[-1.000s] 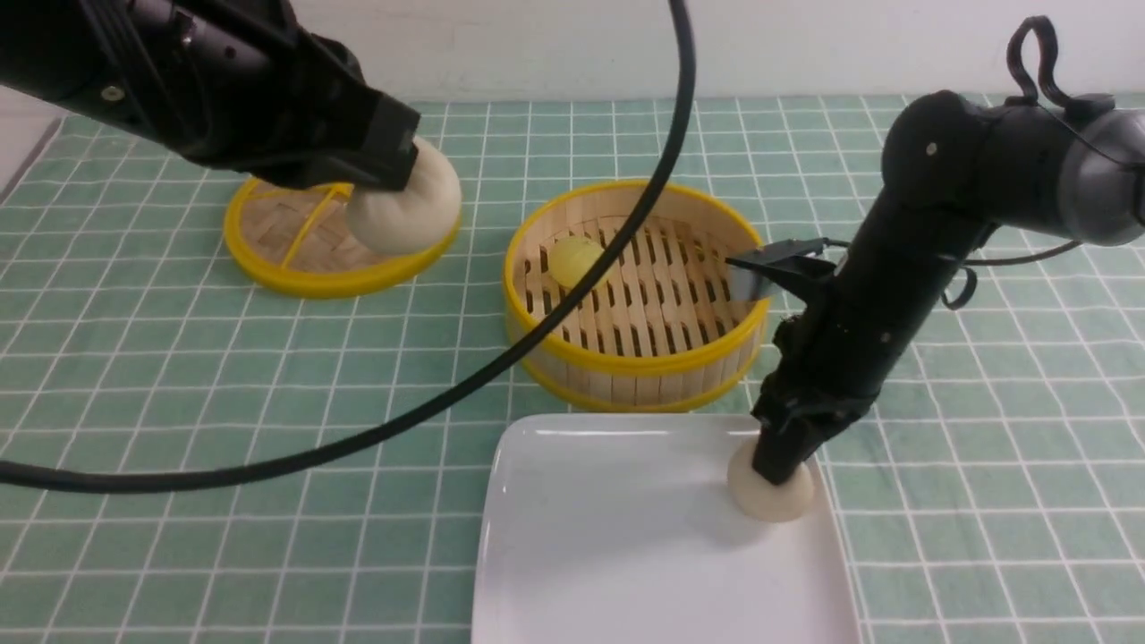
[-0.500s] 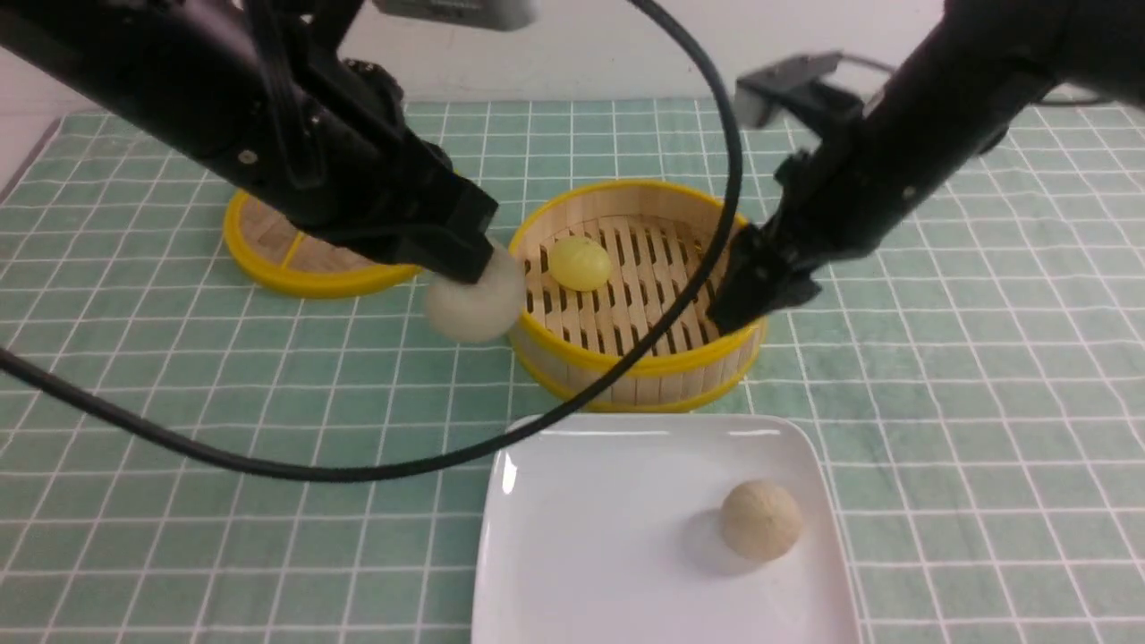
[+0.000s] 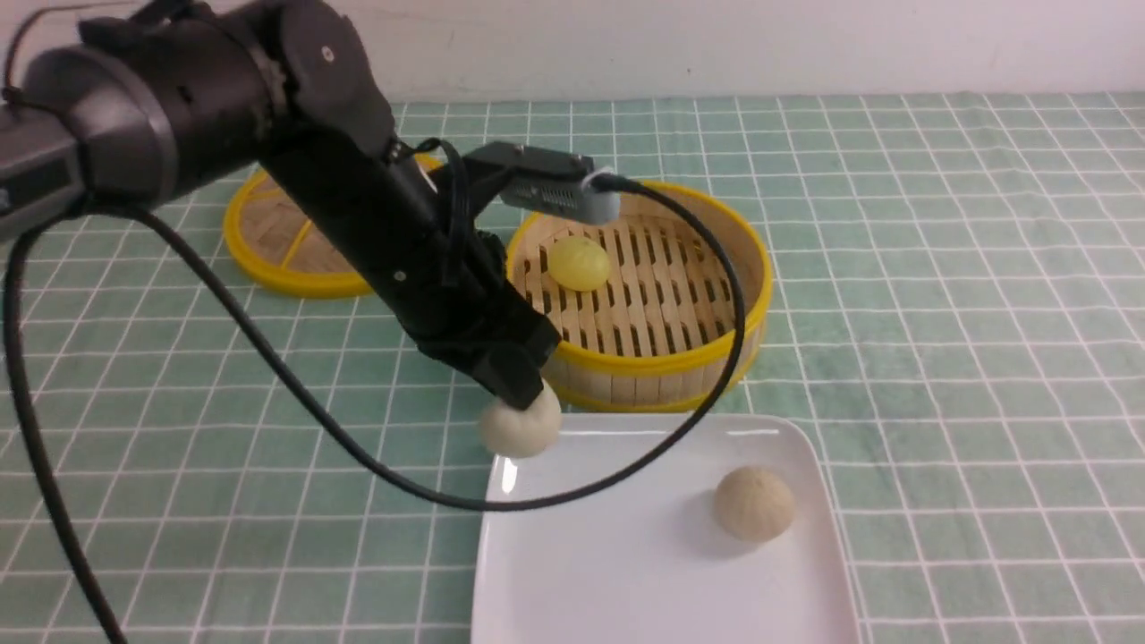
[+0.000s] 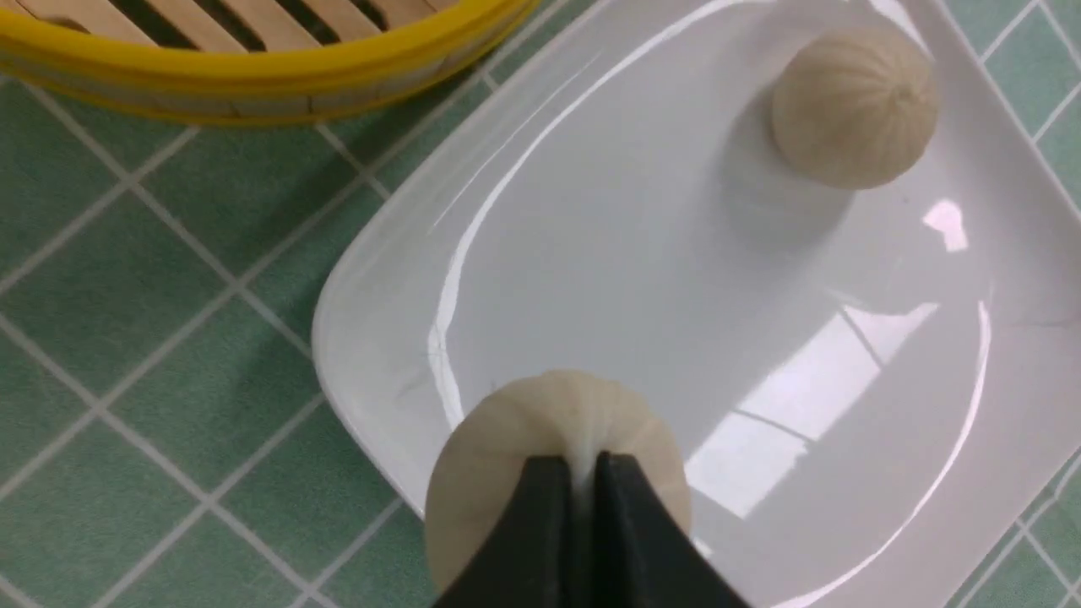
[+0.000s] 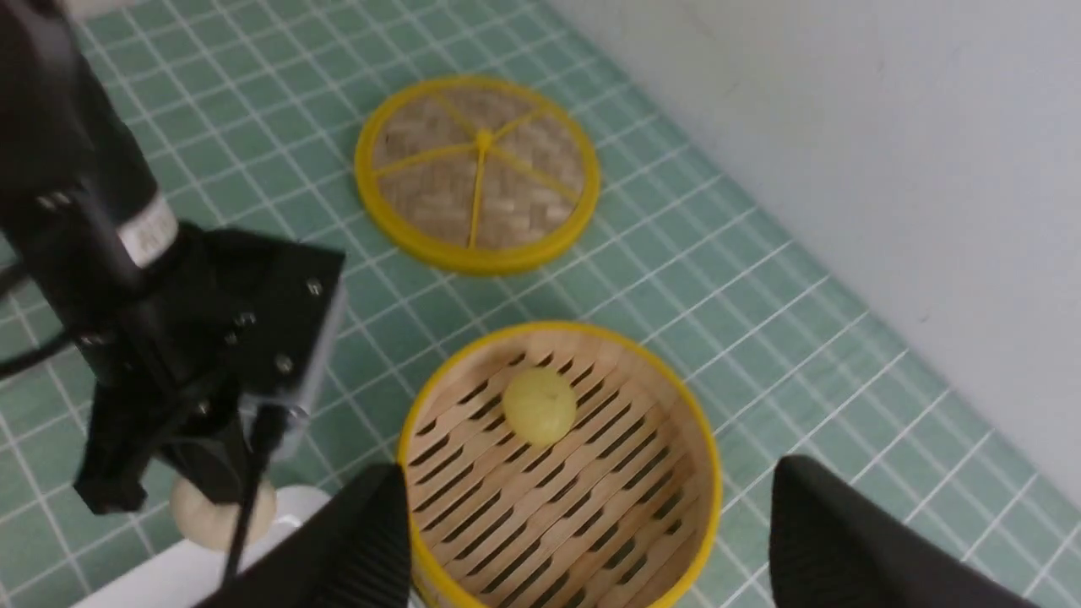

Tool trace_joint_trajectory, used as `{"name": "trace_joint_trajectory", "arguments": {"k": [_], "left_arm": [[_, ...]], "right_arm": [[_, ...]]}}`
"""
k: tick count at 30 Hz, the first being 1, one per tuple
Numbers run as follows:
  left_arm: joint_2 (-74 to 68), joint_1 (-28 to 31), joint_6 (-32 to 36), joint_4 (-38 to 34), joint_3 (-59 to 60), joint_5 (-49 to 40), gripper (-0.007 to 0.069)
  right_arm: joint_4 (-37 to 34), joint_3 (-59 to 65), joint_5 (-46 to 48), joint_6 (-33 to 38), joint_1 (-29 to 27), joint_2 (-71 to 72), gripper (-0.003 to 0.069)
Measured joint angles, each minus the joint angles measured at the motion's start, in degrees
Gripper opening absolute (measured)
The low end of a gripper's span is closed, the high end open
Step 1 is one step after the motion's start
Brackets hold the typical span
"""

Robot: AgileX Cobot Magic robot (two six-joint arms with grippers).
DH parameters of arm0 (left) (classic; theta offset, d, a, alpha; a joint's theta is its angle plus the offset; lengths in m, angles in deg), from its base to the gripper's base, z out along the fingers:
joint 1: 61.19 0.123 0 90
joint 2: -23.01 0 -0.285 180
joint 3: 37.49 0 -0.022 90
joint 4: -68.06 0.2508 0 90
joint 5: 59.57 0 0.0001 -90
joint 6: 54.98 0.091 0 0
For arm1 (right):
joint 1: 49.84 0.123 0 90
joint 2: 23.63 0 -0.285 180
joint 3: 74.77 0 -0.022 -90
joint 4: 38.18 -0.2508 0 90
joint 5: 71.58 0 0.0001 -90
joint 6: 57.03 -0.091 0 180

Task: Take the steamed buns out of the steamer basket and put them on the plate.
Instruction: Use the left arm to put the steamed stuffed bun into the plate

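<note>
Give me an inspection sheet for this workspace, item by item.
Surface: green checked tablecloth, lying flat.
Job's things: yellow bun in round bamboo steamer basket; one beige bun resting on white square plate; second beige bun held at the plate's far left corner.
Clutter: woven yellow-rimmed lid lying flat, left of the basket.
Grippers: left pincer shut on the second beige bun; right pincer open and empty, above the basket.
Cables: black cable loops across basket and plate in the front view.
Surroundings: plain white wall behind.
</note>
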Motion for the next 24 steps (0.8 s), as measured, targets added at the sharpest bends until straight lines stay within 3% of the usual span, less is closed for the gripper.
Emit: {"name": "trace_joint_trajectory", "arguments": {"k": [6,18,21,24], "left_arm": [[-7.4,0.0,1.0,-3.4,0.0,-1.3,0.0029],[-10.6,-1.2,6.2,-3.7,0.0,-0.3,0.0049],[-10.6,-1.2,6.8,-3.7,-0.1,-0.5,0.0098],[-10.6,-1.2,7.0,-3.7,-1.7,-2.2,0.0255]], "right_arm": [[2.4,0.0,-0.6,0.0,0.0,2.9,0.0550],[4.5,0.0,-0.3,0.0,0.0,2.4,0.0550],[4.5,0.0,-0.2,0.0,0.0,2.4,0.0550],[4.5,0.0,-0.2,0.0,0.0,2.4,0.0550]]}}
